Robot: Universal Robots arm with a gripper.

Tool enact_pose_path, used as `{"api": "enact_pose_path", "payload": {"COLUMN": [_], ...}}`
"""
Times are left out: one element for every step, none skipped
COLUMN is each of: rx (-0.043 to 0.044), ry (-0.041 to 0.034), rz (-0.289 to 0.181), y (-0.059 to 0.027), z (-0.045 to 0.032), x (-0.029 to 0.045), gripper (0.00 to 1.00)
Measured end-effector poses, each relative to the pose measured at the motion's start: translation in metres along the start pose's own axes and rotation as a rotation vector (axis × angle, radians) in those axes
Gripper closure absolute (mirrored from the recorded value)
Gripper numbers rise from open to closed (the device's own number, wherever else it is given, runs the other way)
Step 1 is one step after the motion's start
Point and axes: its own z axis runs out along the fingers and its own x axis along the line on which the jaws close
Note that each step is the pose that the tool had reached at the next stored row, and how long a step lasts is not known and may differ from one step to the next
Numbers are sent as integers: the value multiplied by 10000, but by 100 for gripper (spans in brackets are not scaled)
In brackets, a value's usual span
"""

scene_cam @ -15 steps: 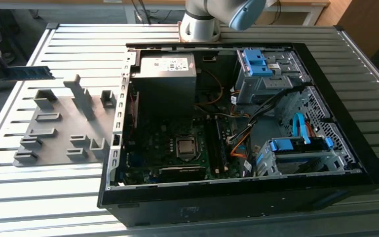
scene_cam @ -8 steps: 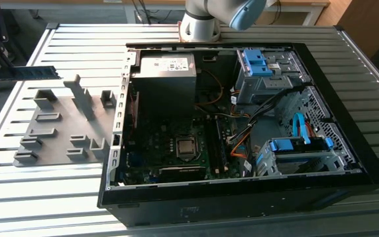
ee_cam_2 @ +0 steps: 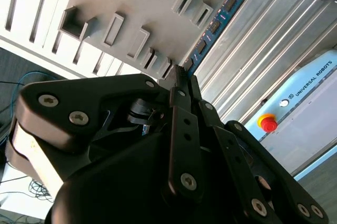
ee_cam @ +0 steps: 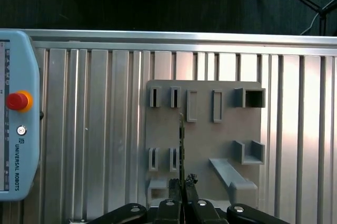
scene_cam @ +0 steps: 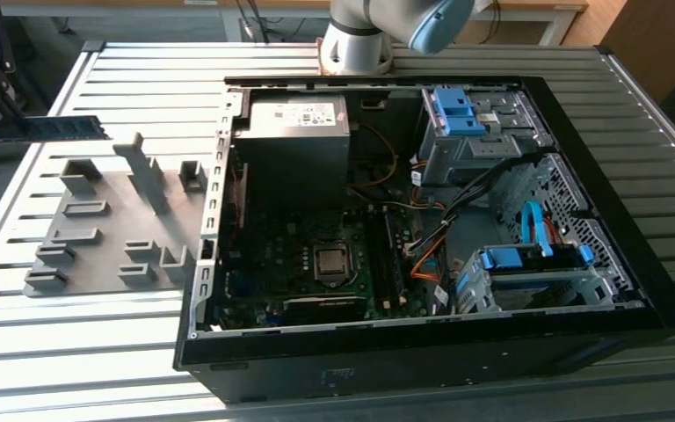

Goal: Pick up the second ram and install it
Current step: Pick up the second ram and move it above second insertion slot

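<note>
The second ram [scene_cam: 45,128] is a slim blue-green board with dark chips, hanging level in the air above the far end of the grey slotted rack [scene_cam: 115,220], at the exterior view's left. In the second wrist view my gripper [ee_cam_2: 179,79] is shut on the ram [ee_cam_2: 216,23], which sticks out over the rack [ee_cam_2: 152,8]. In the first wrist view the ram [ee_cam: 181,139] shows edge-on between the black fingertips of my gripper [ee_cam: 182,184], above the rack [ee_cam: 221,145].
An open black computer case [scene_cam: 619,264] lies on the slatted metal table [scene_cam: 138,79], its motherboard [scene_cam: 314,264] exposed beside blue drive-bay clips [scene_cam: 455,110]. A pale blue teach pendant [ee_cam: 18,145] with a red stop button [ee_cam: 16,100] lies beside the rack.
</note>
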Motion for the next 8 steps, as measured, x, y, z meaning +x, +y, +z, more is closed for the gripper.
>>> {"api": "enact_pose_path", "payload": {"rx": [0, 2, 2, 3, 1, 0, 1, 1], "ry": [0, -2, -1, -2, -1, 0, -1, -1], "rz": [0, 0, -1, 0, -2, -2, -1, -1], "y": [0, 0, 0, -2, -8, -15, -22, -31], "z": [-10, -11, -11, -10, -12, -13, -12, -12], "x": [0, 0, 0, 0, 1, 1, 1, 1], "gripper": [86, 86, 86, 86, 86, 86, 86, 86]}}
